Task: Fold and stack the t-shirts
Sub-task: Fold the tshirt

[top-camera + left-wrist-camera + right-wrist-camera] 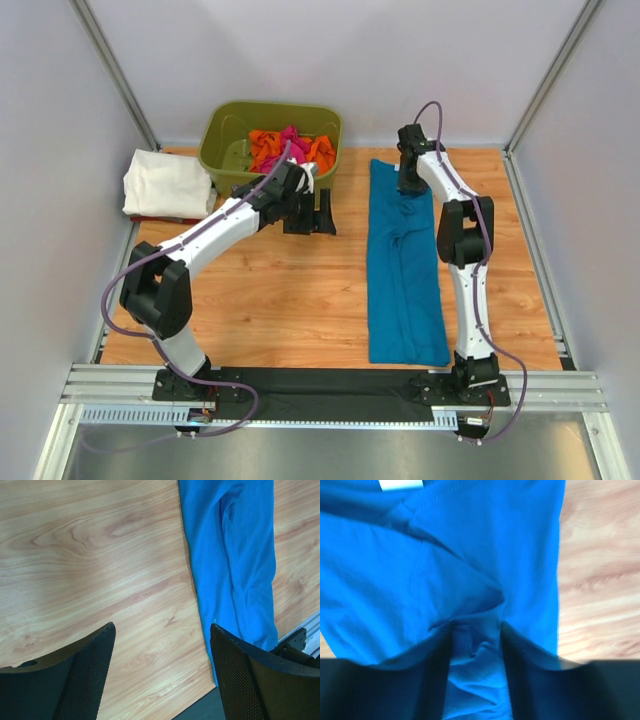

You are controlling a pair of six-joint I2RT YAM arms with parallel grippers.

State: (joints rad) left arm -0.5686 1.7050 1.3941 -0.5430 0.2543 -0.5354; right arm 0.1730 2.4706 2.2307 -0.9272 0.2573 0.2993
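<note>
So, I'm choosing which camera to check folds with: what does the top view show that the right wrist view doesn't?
Only the top view: the whole blue shirt lying as a long strip, the green tub holding orange and pink shirts, a folded white shirt and the left end effector. Only the right wrist view: cloth rumpled between the parted fingers. Both: the blue shirt, the wooden table and the right end effector.
</note>
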